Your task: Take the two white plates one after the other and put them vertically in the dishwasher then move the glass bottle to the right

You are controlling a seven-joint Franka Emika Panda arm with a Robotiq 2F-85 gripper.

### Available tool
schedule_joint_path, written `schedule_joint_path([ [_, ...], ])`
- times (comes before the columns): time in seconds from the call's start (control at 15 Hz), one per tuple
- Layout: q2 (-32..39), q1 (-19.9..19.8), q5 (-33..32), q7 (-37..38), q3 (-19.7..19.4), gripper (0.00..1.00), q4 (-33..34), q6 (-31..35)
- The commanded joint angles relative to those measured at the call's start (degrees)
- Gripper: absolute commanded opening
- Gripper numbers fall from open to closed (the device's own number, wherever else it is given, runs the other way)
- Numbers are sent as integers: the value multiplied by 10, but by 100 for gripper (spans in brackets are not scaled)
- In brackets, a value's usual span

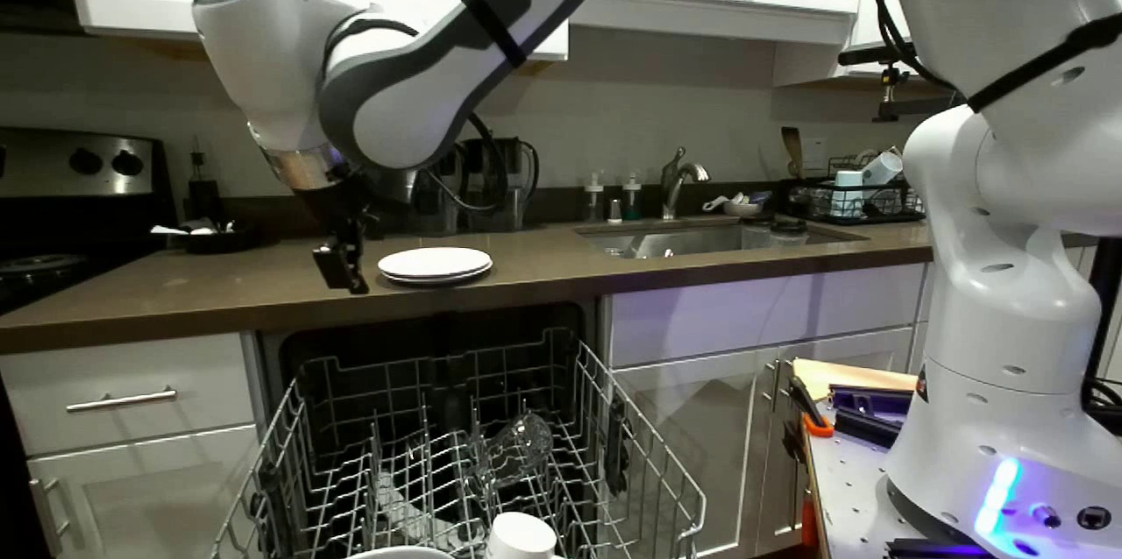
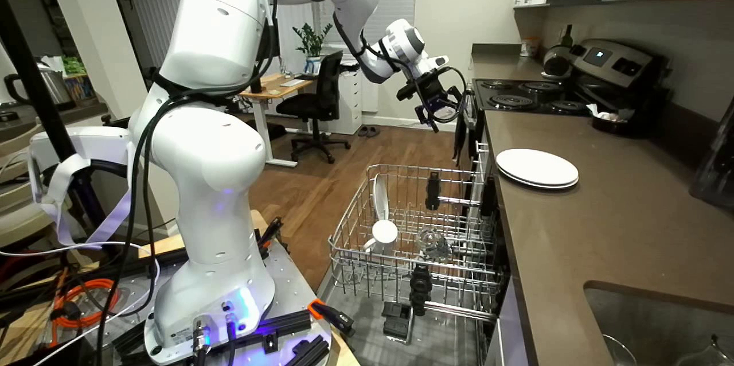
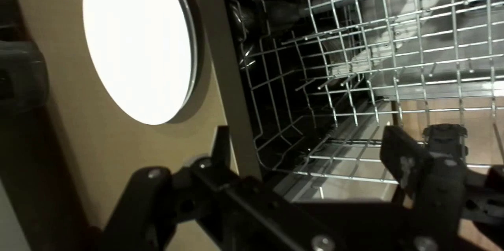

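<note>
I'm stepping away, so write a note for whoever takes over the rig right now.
Claw: open, raised, holding nothing.
Plates: both stacked flat on the counter, near its edge.
Dishwasher rack: pulled out; it holds a white mug, a glass and a white dish.
Done: neither plate loaded yet.
Left: stand each plate upright in the rack, one after the other, then move the glass bottle right. I can't make out which item that is.

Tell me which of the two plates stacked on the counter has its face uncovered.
The upper plate: its white face is in plain sight, while the lower plate lies beneath it with only its rim showing.
</note>
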Motion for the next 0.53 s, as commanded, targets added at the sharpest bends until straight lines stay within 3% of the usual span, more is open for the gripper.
schedule_joint_path([
  [0.0,-5,0,-60,64,-1,90,0,-44],
  [0.47,34,-23,-86,115,6,86,44,-113],
])
